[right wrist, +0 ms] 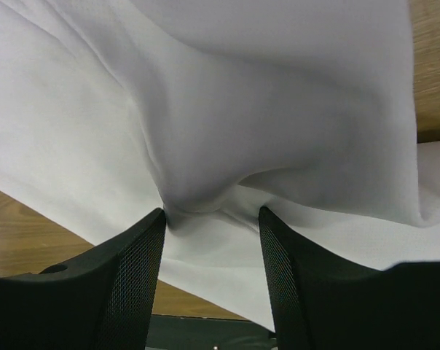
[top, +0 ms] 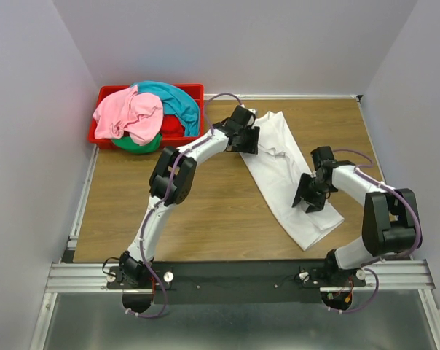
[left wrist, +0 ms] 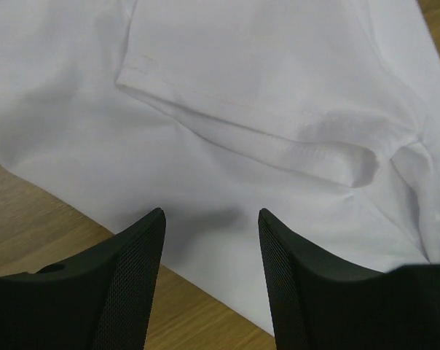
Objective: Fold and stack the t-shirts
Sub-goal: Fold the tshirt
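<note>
Straddling white t-shirt (top: 282, 175) edge | left jaws open | right jaws open, cloth bunched between

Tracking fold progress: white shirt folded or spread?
Folded lengthwise: the white t-shirt lies as a narrow strip on the table, sleeve lapped over its body.

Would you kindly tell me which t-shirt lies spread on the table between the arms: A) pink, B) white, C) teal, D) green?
B: the white t-shirt lies on the table; the pink t-shirt, teal t-shirt and green t-shirt are heaped in the red bin.
</note>
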Controlling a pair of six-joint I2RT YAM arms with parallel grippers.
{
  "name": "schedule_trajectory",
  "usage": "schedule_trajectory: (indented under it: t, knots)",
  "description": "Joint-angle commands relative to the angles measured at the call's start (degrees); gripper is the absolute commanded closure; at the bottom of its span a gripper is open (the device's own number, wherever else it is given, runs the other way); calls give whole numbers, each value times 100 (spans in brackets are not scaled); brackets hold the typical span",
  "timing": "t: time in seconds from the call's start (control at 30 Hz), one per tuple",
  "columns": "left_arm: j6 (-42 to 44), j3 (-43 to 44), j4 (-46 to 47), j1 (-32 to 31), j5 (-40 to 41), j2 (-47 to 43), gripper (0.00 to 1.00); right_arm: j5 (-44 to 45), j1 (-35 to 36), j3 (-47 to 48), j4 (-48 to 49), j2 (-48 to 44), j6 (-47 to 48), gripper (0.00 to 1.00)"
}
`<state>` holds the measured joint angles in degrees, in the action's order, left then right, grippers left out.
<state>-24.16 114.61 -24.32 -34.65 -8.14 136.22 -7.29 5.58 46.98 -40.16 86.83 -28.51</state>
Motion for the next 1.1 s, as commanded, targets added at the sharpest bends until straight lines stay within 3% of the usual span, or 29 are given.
schedule_trajectory:
  t: [0.0, 1.07]
  knots:
    - [-97, -9, -56, -33, -276, 290, 38, 0, 320, -58, 114, 238, -181, 38]
    - [17, 1881, 173, 934, -786, 1495, 38, -932, 1823, 1656, 184, 1864, -902, 38]
